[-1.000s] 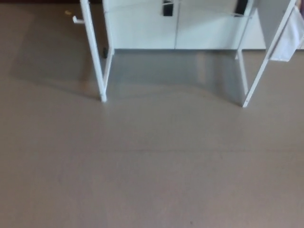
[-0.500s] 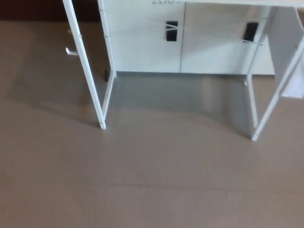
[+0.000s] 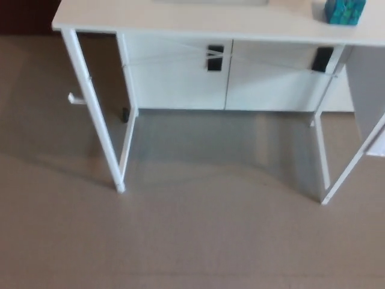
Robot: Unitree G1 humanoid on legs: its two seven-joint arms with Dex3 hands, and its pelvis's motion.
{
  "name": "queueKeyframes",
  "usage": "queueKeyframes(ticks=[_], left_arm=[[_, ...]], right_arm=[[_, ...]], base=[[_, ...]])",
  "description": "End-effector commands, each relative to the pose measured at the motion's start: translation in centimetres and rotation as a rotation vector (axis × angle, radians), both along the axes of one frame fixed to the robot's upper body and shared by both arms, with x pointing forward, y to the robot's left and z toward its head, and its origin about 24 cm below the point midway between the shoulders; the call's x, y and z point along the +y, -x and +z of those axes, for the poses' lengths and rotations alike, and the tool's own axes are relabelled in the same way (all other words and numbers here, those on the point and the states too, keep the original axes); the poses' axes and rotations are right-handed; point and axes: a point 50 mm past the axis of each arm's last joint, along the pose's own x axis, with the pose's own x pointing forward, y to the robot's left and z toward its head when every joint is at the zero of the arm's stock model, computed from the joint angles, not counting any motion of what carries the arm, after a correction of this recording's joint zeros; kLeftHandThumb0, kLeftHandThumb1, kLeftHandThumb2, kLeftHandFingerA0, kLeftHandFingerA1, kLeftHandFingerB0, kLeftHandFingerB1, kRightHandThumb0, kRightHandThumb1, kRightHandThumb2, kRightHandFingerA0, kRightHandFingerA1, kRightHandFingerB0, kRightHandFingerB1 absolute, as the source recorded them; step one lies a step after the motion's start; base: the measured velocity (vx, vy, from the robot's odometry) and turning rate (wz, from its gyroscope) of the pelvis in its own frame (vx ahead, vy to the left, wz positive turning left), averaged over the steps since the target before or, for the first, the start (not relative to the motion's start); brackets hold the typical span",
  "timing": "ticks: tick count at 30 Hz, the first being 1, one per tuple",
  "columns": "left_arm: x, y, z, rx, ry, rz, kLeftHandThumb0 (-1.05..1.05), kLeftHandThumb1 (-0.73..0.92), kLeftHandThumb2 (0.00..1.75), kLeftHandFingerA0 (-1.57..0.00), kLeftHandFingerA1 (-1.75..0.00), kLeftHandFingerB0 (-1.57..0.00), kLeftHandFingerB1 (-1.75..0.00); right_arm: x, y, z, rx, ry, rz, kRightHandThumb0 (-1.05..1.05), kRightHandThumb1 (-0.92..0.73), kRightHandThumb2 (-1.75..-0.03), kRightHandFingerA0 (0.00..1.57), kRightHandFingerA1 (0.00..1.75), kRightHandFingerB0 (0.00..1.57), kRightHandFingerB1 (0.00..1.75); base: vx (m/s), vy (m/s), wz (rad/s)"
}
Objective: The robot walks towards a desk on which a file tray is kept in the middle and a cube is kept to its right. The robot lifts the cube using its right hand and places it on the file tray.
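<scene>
Looking down across a grey-brown floor point(image 3: 192, 241) at a white counter point(image 3: 180, 21), seen from the front. Takes in the counter's flat top now, where half a second ago showed only legs and the cabinet behind. Reads as a shift of the whole picture, so as camera movement and not as any move of the furniture.

Brings a teal cube point(image 3: 344, 11) into view for the first time. Sits on the counter top near the right end, close to the front edge, clipped by the picture's upper border. Rests there alone, touched by nothing.

Catches also a pale grey strip point(image 3: 210, 2) at the upper border over the counter's middle, well apart from the cube and to its left. Too cropped to tell what.

Puts the front left leg point(image 3: 93, 114) further left than before, and the front right leg point(image 3: 355, 159) slanting down to the floor at the right. Keeps, behind and below the counter, the same white cabinet point(image 3: 180, 78) with two black handles point(image 3: 215, 57), one near the middle and one toward the right.

Shows no robot hand, left or right, so cannot tell whether wide, narrow or holding anything.
</scene>
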Motion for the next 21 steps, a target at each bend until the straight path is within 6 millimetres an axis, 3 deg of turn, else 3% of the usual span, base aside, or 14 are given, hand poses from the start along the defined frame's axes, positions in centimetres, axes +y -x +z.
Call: queueKeyframes(ticks=[1,3,4,5,6,7,8,10,11,12,17,18,20,21], left_arm=[[0.32,0.49,0.18,0.006,-0.021,-0.006,-0.87,0.55,1.13,0.00,-0.62,-0.08,-0.54],[0.36,0.42,0.23,0.021,-0.021,-0.024,-0.89,0.56,1.12,-0.05,-0.65,-0.07,-0.52],[0.39,0.43,0.17,0.040,-0.044,-0.022,-0.97,0.80,0.65,-0.19,-0.84,-0.04,-0.63],[0.41,0.43,0.20,0.040,-0.042,-0.026,-0.88,0.56,1.12,-0.30,-0.75,0.00,-0.55],[0.41,0.41,0.22,0.039,-0.039,-0.030,-0.96,0.81,0.64,-0.19,-0.81,-0.02,-0.62],[0.42,0.42,0.23,0.037,-0.037,-0.030,-0.96,0.80,0.65,-0.18,-0.83,-0.02,-0.63],[0.44,0.43,0.22,0.041,-0.036,-0.020,-0.96,0.80,0.64,-0.18,-0.79,-0.02,-0.60],[0.45,0.42,0.21,0.044,-0.036,-0.017,-0.96,0.80,0.64,-0.18,-0.79,-0.02,-0.60],[0.42,0.40,0.23,0.031,-0.026,-0.012,-0.97,0.60,1.13,-0.19,-0.72,-0.06,-0.54],[0.41,0.44,0.22,0.038,-0.037,-0.033,-0.94,0.82,0.67,-0.17,-0.83,0.00,-0.64],[0.44,0.44,0.26,0.027,-0.035,-0.020,-0.94,0.80,0.68,-0.18,-0.81,-0.03,-0.64],[0.44,0.25,0.31,0.025,-0.026,-0.021,-0.95,0.60,1.14,-0.27,-0.76,-0.03,-0.60],[0.44,0.22,0.32,0.031,-0.036,-0.037,-0.94,0.82,0.68,-0.18,-0.82,-0.01,-0.64],[0.45,0.11,0.29,0.016,-0.021,0.004,-0.92,0.60,1.13,-0.11,-0.68,-0.07,-0.52]], right_arm=[[-0.31,0.25,0.25,-0.007,0.031,-0.011,-0.56,-0.43,-0.68,0.15,0.42,0.12,0.35],[-0.24,0.15,0.40,-0.003,0.031,0.009,-0.57,-0.45,-0.69,0.14,0.41,0.11,0.35],[-0.31,0.20,0.41,-0.006,0.012,0.001,-0.31,-0.40,-0.93,0.01,0.50,0.00,0.48],[-0.26,0.21,0.44,-0.016,0.023,0.006,-0.51,-0.52,-0.57,0.17,0.35,0.15,0.27],[-0.25,0.17,0.47,-0.012,0.012,-0.008,-0.32,-0.35,-0.90,0.02,0.51,0.00,0.48],[-0.24,0.18,0.45,-0.014,0.009,-0.011,-0.32,-0.35,-0.90,0.02,0.50,0.00,0.48],[-0.16,0.26,0.39,-0.026,0.018,-0.006,-0.53,-0.51,-0.56,0.18,0.36,0.16,0.27],[-0.12,0.27,0.38,-0.028,0.021,-0.006,-0.53,-0.51,-0.56,0.18,0.36,0.16,0.27],[-0.27,0.39,0.21,-0.039,-0.001,-0.033,-0.32,-0.36,-0.91,0.02,0.51,0.00,0.49],[-0.32,0.35,0.25,-0.031,0.003,-0.021,-0.32,-0.36,-0.91,0.02,0.51,0.00,0.49],[-0.62,-0.25,0.66,-0.001,-0.024,-0.016,-0.50,-0.34,-0.78,0.07,0.47,0.00,0.37],[-0.66,-0.27,0.68,-0.005,-0.039,-0.030,-0.54,-0.35,-0.74,0.04,0.45,0.02,0.31],[-0.66,-0.27,0.78,-0.007,-0.049,-0.041,-0.56,-0.41,-0.70,0.08,0.42,0.06,0.29],[-0.61,-0.44,0.78,0.017,-0.025,-0.010,-0.33,-0.34,-0.90,0.01,0.49,0.00,0.49]], base=[[0.29,0.134,-0.01],[0.20,0.108,0.02],[0.19,0.026,0.04],[0.16,-0.022,0.05],[0.16,0.012,0.09],[0.10,-0.048,-0.01],[0.16,-0.067,0.12],[0.24,-0.142,0.19],[0.29,-0.103,0.19],[0.27,-0.340,0.26],[0.28,-0.136,0.07],[0.25,0.007,-0.15],[0.27,0.048,-0.14],[0.26,0.077,-0.12]])
